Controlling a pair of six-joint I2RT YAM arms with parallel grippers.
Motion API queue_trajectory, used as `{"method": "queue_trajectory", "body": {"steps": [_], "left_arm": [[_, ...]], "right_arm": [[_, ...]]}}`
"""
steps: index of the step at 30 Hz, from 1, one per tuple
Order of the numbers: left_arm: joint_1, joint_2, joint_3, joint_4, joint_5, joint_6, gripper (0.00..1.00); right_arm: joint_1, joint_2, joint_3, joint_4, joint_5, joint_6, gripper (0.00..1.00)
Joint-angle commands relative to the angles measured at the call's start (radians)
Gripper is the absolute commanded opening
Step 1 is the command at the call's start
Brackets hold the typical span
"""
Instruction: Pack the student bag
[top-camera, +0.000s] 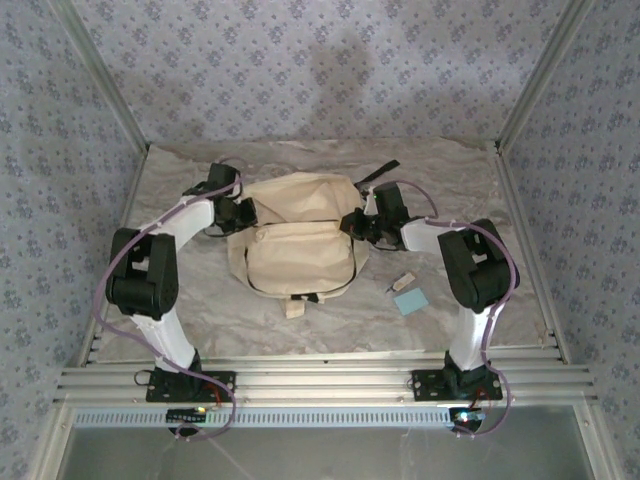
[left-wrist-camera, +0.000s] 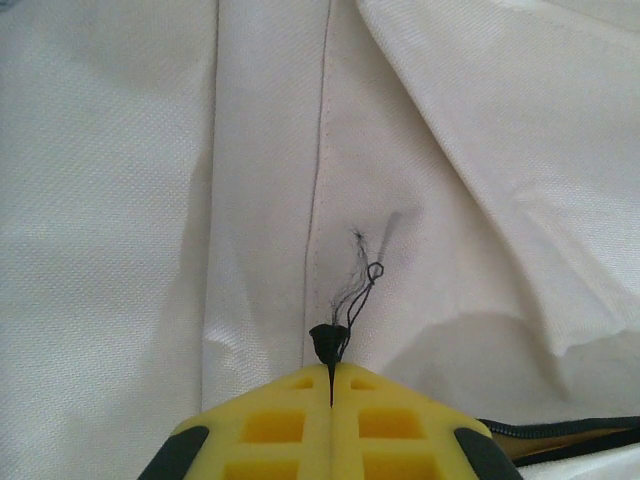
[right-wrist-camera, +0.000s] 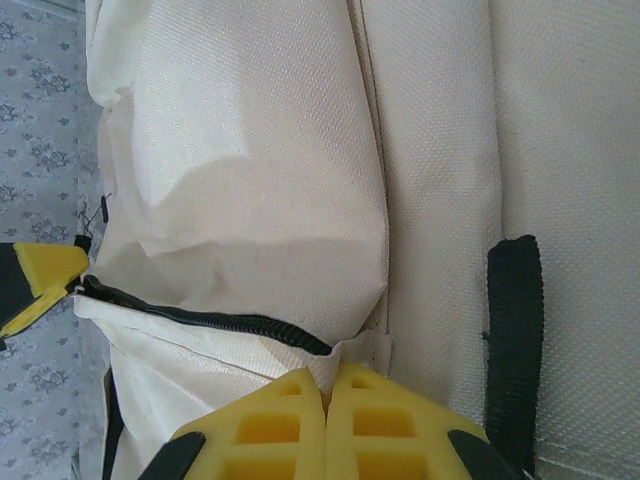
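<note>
The student bag (top-camera: 295, 235) lay flat on the paper-covered table (top-camera: 500, 190), directly between the two pincers, with its cream body touching both. The left pincer (left-wrist-camera: 331, 372) was clenched. Its yellow fingers (left-wrist-camera: 275, 425) were pressed together on a small black tab (left-wrist-camera: 327, 343) at a seam of the bag, and loose dark threads (left-wrist-camera: 358, 285) curled just ahead of the tips. Cream fabric lay ahead of it and to both sides, and a dark zipper (left-wrist-camera: 560, 430) ran off to its right, level with the fingers. The right pincer (right-wrist-camera: 328, 375) was also clenched, gripping a fold of the bag's fabric at the end of a black zipper (right-wrist-camera: 200, 318) that ran away to its left (how deep the fold sat between the pads could not be determined). A black strap (right-wrist-camera: 515, 330) lay against the bag just right of that pincer's tips. From overhead, the left pincer met the bag's left edge and the right pincer its right edge, near the top of the front pocket (top-camera: 298, 262). Outboard of the right pincer, nearer the arm bases and apart from the bag, lay a small light-blue flat item (top-camera: 411, 301) with a small beige piece (top-camera: 402, 283) just beside it.
</note>
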Motion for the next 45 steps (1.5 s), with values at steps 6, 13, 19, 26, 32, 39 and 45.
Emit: {"method": "queue_trajectory", "body": {"steps": [6, 13, 19, 26, 32, 39, 45], "left_arm": [[0.021, -0.06, -0.049, 0.003, -0.063, 0.01, 0.0], [-0.075, -0.236, -0.229, 0.012, -0.039, -0.059, 0.0], [-0.164, -0.317, -0.246, 0.007, -0.022, -0.112, 0.11], [-0.172, -0.319, -0.141, -0.004, -0.074, -0.09, 1.0], [-0.171, -0.274, -0.06, 0.024, -0.195, -0.001, 1.0], [-0.172, -0.108, 0.088, 0.034, -0.152, 0.115, 0.99], [-0.174, -0.088, 0.069, 0.089, -0.115, 0.096, 0.98]], "right_arm": [[-0.024, 0.014, 0.094, -0.125, 0.06, -0.073, 0.0], [-0.038, 0.177, 0.373, -0.238, 0.082, -0.167, 0.0], [-0.037, 0.211, 0.473, -0.233, 0.059, -0.153, 0.13], [-0.055, 0.004, 0.373, -0.405, 0.176, -0.198, 0.55], [-0.061, -0.226, 0.192, -0.613, 0.357, -0.239, 0.95], [-0.074, -0.422, 0.004, -0.789, 0.484, -0.235, 1.0], [-0.063, -0.491, -0.129, -0.855, 0.553, -0.126, 1.0]]}}
